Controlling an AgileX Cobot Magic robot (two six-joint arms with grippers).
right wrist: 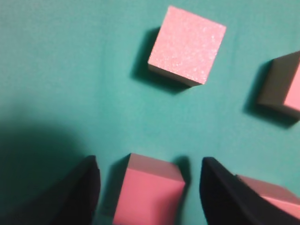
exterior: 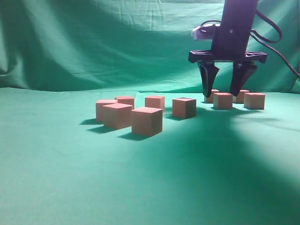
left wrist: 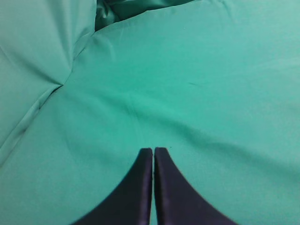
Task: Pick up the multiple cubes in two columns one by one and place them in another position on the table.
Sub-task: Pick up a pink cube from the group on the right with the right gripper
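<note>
Straddling cube [right wrist: 150, 194] (table [exterior: 56, 178] edgeward) — tool [right wrist: 150, 187]

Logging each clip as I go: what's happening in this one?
The right gripper stands open over the far group of cubes, its fingers straddling one cube without visibly clamping it. A second group of cubes sits nearer on the table. The left gripper is shut, over bare cloth.

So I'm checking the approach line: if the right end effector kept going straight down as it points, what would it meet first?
Probably the cube lying between its open fingers; the right end effector straddles it, gaps showing on both sides. Otherwise the table cloth beneath.
</note>
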